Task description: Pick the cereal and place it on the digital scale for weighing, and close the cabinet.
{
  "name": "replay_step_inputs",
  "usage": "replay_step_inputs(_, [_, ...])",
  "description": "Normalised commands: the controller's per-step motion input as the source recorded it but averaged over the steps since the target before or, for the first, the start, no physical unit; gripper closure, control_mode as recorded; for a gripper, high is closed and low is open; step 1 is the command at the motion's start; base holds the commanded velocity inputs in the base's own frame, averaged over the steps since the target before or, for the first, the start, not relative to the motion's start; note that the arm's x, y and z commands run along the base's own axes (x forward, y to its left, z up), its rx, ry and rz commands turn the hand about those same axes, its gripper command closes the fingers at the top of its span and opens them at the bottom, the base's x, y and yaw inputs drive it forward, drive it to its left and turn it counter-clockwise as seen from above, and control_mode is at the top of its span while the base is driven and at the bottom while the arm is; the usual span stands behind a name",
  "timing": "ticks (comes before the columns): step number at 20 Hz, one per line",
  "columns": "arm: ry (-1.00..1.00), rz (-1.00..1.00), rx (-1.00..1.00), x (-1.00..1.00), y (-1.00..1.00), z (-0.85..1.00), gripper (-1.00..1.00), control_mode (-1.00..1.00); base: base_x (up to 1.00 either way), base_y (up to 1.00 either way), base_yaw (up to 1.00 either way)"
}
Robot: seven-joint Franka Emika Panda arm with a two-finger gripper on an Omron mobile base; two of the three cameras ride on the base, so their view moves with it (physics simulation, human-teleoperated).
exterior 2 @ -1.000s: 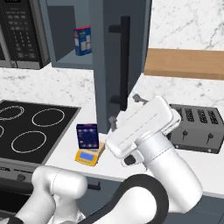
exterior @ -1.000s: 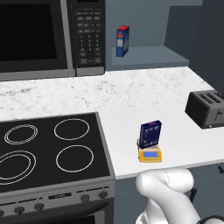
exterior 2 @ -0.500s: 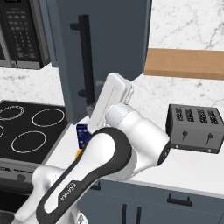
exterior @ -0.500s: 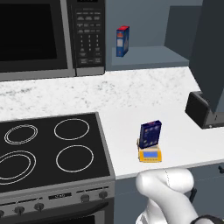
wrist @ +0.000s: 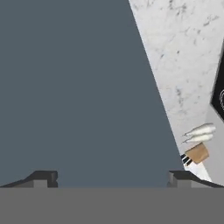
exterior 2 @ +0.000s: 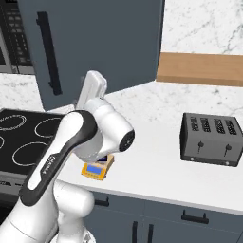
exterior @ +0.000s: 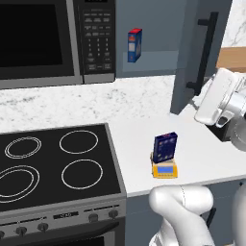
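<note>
Standing on the left of the left base view is a black stovetop with four ring burners, and above it a black microwave. To the right of the microwave, a blue box with a red top stands upright inside the open cabinet, near its front edge.

Further right, on the white marble desk, the cereal box stands upright on the digital scale. Its long axis runs vertically and its printed navy front faces the camera, toward the front edge of the desk. The orange scale lies flat with its blue display strip facing forward, close to the front edge of the desk and just right of the stovetop.

Right of that, the slate-blue cabinet door hangs partly open, its long dark bar handle running vertically. The white robot hand sits close against the door at the right edge of this view.

In the right base view the door spans the upper left, with the arm's elbow in front of the scale. A black four-slot toaster sits on the desk to the right, below a wooden shelf.

In the hand view the end effector faces the flat grey-blue door from very near, its two dark fingertips spread wide apart with nothing between them.
</note>
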Motion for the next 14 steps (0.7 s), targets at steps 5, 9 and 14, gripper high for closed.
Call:
replay_step_inputs(5, [-0.02, -0.13, 0.00, 1.00, 0.93, 0.32, -1.00, -1.00, 0.00, 0.00, 0.00])
replay_step_inputs(9, [0.14, -0.08, -0.05, 1.00, 0.55, 0.28, -1.00, -1.00, 0.00, 0.00, 0.00])
replay_step_inputs(14, [0.14, -0.06, -0.08, 1.00, 0.33, 0.01, -1.00, -1.00, 0.00, 0.00, 0.00])
